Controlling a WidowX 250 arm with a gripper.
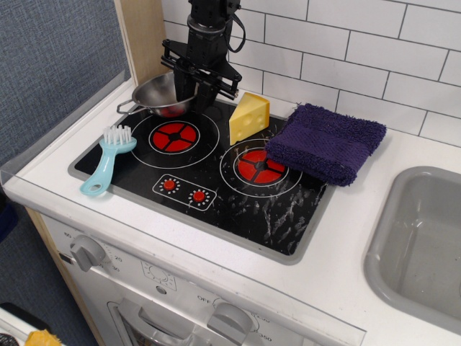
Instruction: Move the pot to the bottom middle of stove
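The pot (pixel 158 95) is a shallow shiny steel pan with a wire loop handle on its left. It hangs tilted just above the stove's back left corner. My gripper (pixel 196 101) comes down from above and is shut on the pot's right rim. The stove (pixel 238 205) is a glossy black cooktop with a grey rim. It has two red burners, the left burner (pixel 173 135) and the right burner (pixel 259 166), and two small red dials (pixel 184 191) near its front edge.
A yellow cheese wedge (pixel 248 117) stands between the burners at the back. A purple towel (pixel 328 142) lies over the stove's right back corner. A blue dish brush (pixel 108 158) lies on the stove's left edge. A grey sink (pixel 421 245) is at the right.
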